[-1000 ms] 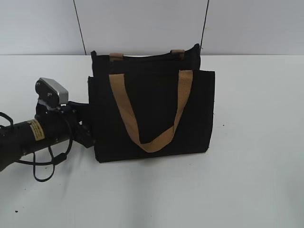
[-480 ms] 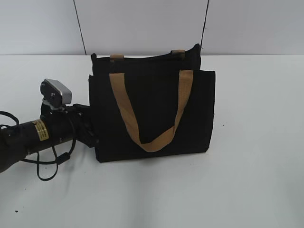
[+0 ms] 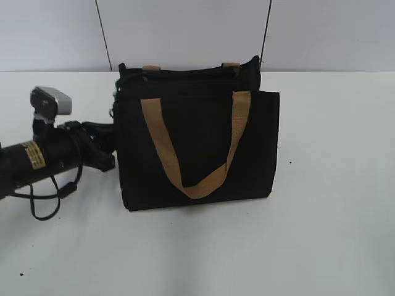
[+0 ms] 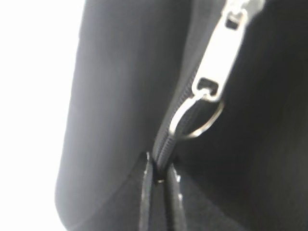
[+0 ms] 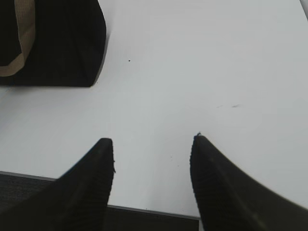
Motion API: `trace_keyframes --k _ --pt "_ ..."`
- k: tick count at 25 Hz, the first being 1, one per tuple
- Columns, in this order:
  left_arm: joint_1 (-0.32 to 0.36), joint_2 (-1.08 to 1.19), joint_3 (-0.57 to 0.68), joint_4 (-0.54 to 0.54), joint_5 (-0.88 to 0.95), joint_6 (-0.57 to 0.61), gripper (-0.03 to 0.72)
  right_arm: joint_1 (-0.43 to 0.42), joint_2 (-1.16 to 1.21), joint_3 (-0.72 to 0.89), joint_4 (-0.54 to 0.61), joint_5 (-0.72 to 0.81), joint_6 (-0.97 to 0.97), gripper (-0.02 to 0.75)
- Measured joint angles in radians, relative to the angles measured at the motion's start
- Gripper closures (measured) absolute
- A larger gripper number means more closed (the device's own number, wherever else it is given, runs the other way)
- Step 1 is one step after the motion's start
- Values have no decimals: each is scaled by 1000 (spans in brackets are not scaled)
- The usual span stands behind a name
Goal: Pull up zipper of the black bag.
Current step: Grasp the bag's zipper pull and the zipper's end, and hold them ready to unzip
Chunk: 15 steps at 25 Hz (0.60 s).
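The black bag [image 3: 197, 148] stands upright on the white table, its tan handle hanging down the front. My left gripper [image 3: 110, 148] is at the bag's left side. In the left wrist view the jaws [image 4: 159, 174] are shut and pinch the black zip strip just below the zipper. The silver zipper slider [image 4: 220, 53] with its round ring pull [image 4: 195, 120] lies farther along the strip, free of the jaws. My right gripper [image 5: 151, 144] is open and empty over bare table; the bag's corner [image 5: 57, 43] lies at the far left of that view.
The white table [image 3: 333, 203] extends around the bag. Its front edge [image 5: 144, 210] runs just under my right gripper. A pale wall with two thin dark cables [image 3: 103, 37] stands behind the bag.
My left arm has moved up and to the left along the bag's left side. The bag's left edge has shifted slightly with it.
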Motion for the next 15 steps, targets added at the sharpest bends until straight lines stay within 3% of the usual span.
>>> trace_keyframes --k 9,15 --pt "7 -426 21 -10 347 -3 655 0 0 0 0 0 0 339" --pt "6 -575 21 92 482 -61 656 0 0 0 0 0 0 339"
